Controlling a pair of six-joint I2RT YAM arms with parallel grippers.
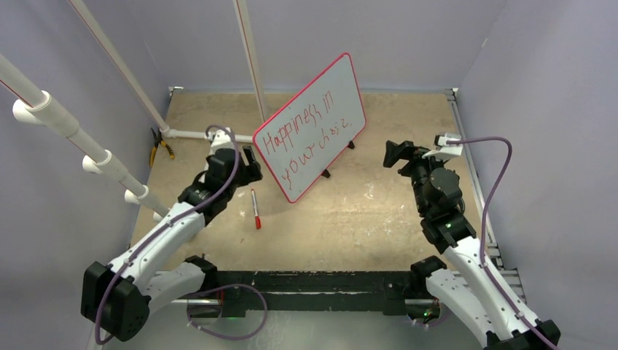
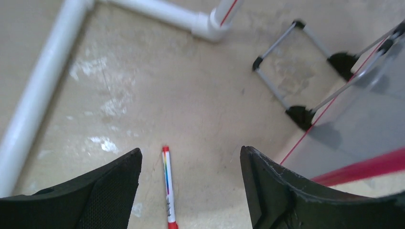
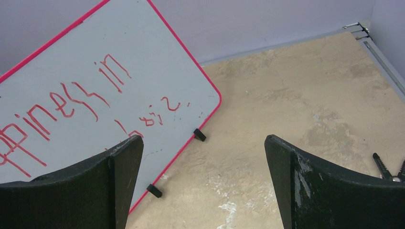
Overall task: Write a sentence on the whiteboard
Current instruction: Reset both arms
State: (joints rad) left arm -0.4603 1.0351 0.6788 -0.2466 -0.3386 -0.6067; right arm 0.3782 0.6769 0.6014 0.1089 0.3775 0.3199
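Plainly, marker [image 2: 166,186] lies near left gripper [image 2: 191,150] (jaws spread).

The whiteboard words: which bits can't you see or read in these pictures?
Top view: the sentence ends in a scribbly word that still reads as "choiz".
Right wrist view: its start is cut by the left edge and hidden behind the right gripper.
Left wrist view: the right edge cuts the whiteboard, no writing shows; the marker runs off the bottom.

1 red-capped marker [image 1: 255,209] lies flat on the tan table [image 1: 379,219]. Beyond it and to the left, yellow-handled pliers [image 1: 159,149] lie beside a white pipe [image 1: 191,135].
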